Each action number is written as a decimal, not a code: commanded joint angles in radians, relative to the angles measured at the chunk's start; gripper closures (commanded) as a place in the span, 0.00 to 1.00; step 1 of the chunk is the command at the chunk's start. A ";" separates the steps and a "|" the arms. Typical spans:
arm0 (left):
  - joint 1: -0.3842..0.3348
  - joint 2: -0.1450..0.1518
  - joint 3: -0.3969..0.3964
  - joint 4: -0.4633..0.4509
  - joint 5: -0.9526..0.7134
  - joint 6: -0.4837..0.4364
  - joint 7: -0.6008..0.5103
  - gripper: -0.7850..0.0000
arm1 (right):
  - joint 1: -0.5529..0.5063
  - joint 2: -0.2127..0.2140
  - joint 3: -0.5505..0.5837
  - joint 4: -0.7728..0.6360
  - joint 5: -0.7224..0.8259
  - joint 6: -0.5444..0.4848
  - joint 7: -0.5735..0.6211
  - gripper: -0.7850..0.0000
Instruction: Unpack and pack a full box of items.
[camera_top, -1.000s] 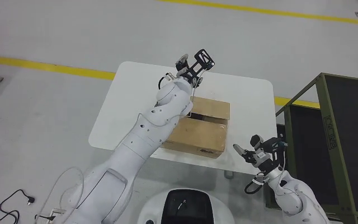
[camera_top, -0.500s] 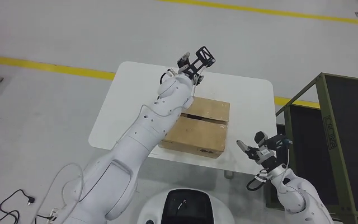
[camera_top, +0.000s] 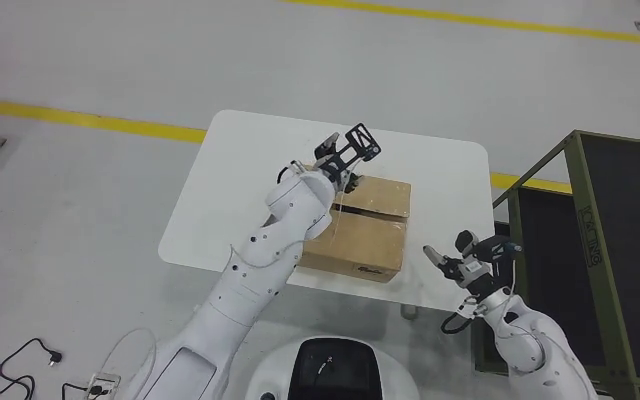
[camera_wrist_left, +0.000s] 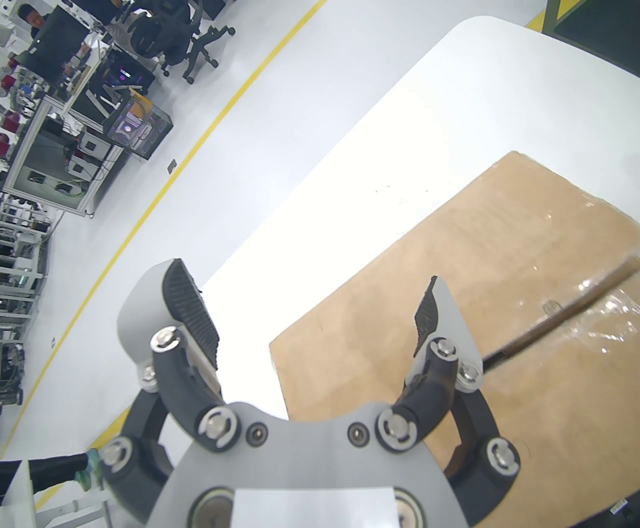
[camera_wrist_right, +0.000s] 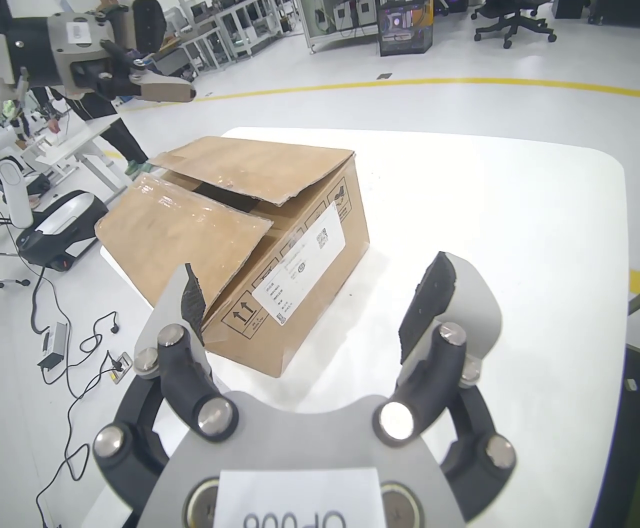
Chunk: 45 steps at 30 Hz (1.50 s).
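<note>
Nearest, the right claw (camera_wrist_right: 317, 280) hung at the bench's (camera_top: 440, 170) near right edge with its fingers apart and empty, clear of the cardboard box (camera_top: 355, 235) on its left. The box sat mid-bench, its two top flaps slightly lifted with a dark gap between them. Farther off, the left claw (camera_wrist_left: 302, 280) hovered above the box's far flap, fingers spread and gripping nothing.

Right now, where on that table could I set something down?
The table is bare left of the cardboard box, beyond it, and to its right. Crowded: the box's far edge under the left gripper, and the near right corner by the right gripper.
</note>
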<state>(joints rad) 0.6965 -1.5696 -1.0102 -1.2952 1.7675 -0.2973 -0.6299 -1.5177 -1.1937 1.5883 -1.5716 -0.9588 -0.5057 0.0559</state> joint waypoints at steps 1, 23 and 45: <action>0.061 0.011 -0.029 -0.084 -0.012 -0.034 -0.028 0.00 | 0.000 0.001 -0.002 0.003 0.002 0.000 0.000 0.00; 0.163 0.021 0.011 -0.133 0.039 -0.085 -0.052 0.00 | 0.112 -0.012 -0.085 0.176 0.016 0.114 -0.020 1.00; 0.081 0.008 0.048 0.018 0.105 -0.062 -0.034 0.00 | 0.215 -0.039 -0.261 0.309 -0.031 0.090 -0.055 1.00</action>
<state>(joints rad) 0.7856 -1.5604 -0.9686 -1.2909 1.8607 -0.3578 -0.6658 -1.3025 -1.2330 1.3284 -1.2632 -0.9909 -0.4134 0.0007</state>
